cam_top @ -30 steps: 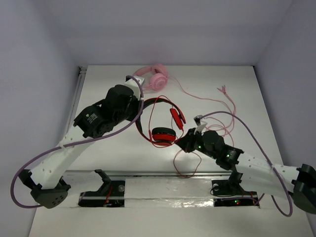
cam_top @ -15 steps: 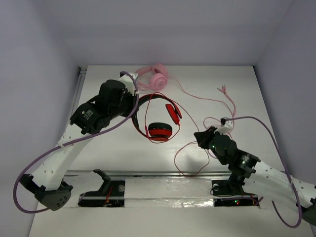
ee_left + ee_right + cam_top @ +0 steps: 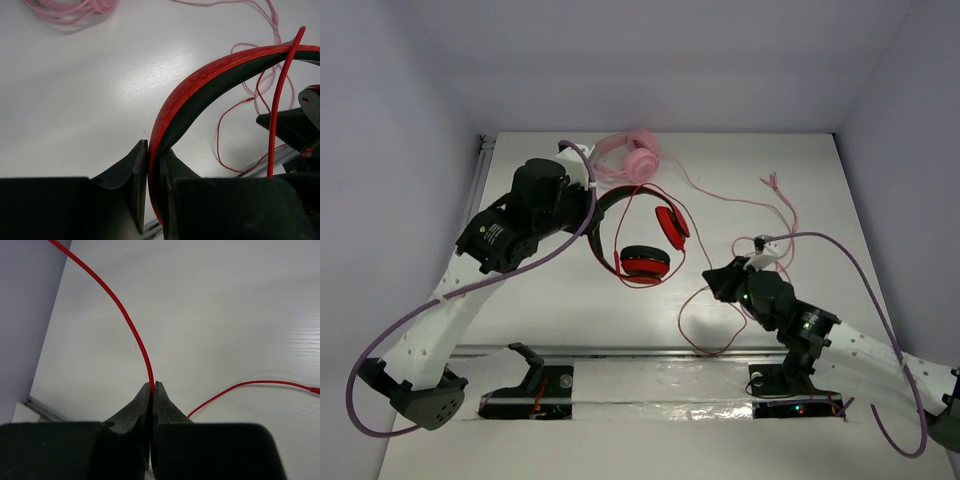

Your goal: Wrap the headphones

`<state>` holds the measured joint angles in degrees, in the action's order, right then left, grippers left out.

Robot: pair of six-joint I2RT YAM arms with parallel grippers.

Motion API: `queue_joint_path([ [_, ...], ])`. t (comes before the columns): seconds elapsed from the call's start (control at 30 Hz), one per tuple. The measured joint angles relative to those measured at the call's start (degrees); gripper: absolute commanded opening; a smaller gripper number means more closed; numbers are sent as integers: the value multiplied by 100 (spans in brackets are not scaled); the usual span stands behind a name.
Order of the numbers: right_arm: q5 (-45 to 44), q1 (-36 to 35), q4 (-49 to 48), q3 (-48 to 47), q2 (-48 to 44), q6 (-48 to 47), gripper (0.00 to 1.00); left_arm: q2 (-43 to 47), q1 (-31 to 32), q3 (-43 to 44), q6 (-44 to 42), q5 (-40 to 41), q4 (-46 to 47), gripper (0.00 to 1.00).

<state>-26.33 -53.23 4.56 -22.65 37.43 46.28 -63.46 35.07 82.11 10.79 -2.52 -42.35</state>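
The headphones have a black and red headband and red ear cups, near the table's middle. My left gripper is shut on the headband; in the left wrist view both fingers clamp the band. A second red cup hangs tilted beside the lower one. The thin red cable loops toward the front edge. My right gripper is shut on the cable, which rises from its tips in the right wrist view.
Pale pink headphones lie at the back, their pink cable trailing right across the table. A metal rail runs along the front edge between the arm bases. Grey walls close in on three sides.
My right gripper pulled back to the right from the headphones, drawing the red cable with it, then shifted slightly left. My left gripper moved slightly back with the headband.
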Motion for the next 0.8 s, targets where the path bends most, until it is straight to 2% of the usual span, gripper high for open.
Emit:
queue_joint_path([
  [0.3,1600,0,-1113,35,973,-398,0,0,-308,22,247,85,531,0],
  [0.5,2697,-4,-1954,98,1530,-450,0,0,-330,-39,518,496,1071,0],
  [0.63,3152,-197,-2343,39,2024,-446,0,44,-330,-577,807,890,1681,0],
  [0.8,3300,-649,-2544,-201,2463,-400,0,-11,-330,-1344,1152,1464,2186,0],
])
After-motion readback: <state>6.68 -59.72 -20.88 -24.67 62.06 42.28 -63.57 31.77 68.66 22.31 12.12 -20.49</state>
